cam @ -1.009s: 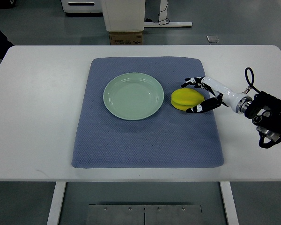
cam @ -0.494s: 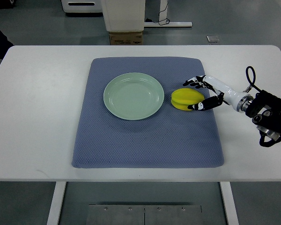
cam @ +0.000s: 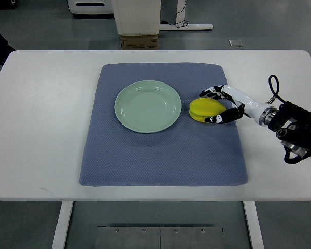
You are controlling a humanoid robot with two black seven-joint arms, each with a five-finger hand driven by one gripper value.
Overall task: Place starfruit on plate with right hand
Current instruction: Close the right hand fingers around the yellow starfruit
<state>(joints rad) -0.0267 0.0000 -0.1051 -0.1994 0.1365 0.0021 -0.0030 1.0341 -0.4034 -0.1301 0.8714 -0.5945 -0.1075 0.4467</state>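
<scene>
A yellow starfruit (cam: pixel 198 109) lies on the blue mat (cam: pixel 160 155), just right of the pale green plate (cam: pixel 147 106), which holds nothing. My right hand (cam: pixel 206 107) reaches in from the right edge and is still open around the fruit. Its black-tipped fingers (cam: pixel 206 94) sit on the fruit's far side, and the thumb is at the near side. The fruit still rests on the mat. My left arm does not show.
The mat lies on a white table (cam: pixel 41 129). My right forearm and its cables (cam: pixel 295 129) hang over the table's right side. Beyond the far edge are a white bin and a cardboard box (cam: pixel 139 41).
My right hand has slid slightly left and its fingers and thumb have drawn in around the starfruit. The fruit and the plate have not moved.
</scene>
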